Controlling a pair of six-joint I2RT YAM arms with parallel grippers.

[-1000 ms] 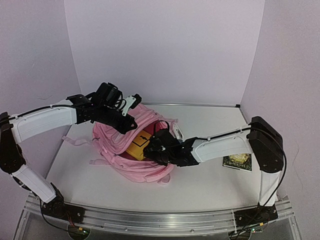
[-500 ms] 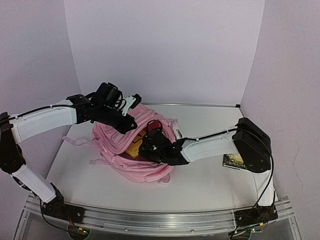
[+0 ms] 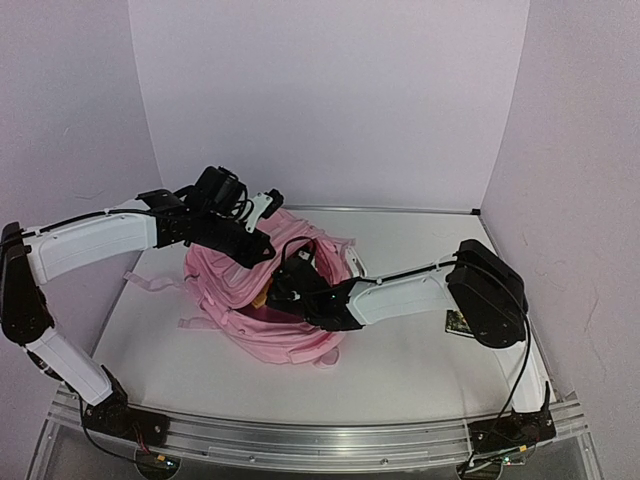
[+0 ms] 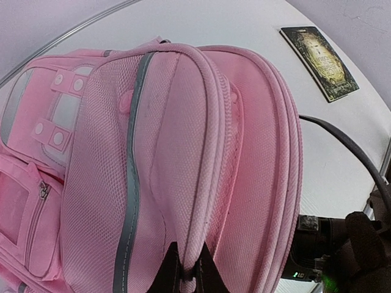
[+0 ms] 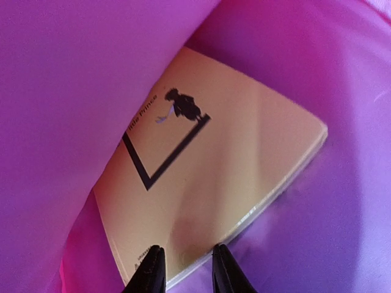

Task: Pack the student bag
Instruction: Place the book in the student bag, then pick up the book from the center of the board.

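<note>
A white worktop (image 3: 420,360) carried a pink student bag (image 3: 250,300) lying left of centre, and a small dark booklet (image 3: 456,322) lay flat on it near the right edge.

— Student bag (image 3: 262,300)?
— Large, soft, pink, with pale grey-green trim and snap straps. Lying on the desk (image 3: 420,370), left of centre, main opening gaping toward the right.
— Upper edge?
— Lifted, piped rim raised above the body, mesh panel facing up.
— Inside?
— Pink lining; yellow book (image 5: 220,177) lying flat within.
</note>
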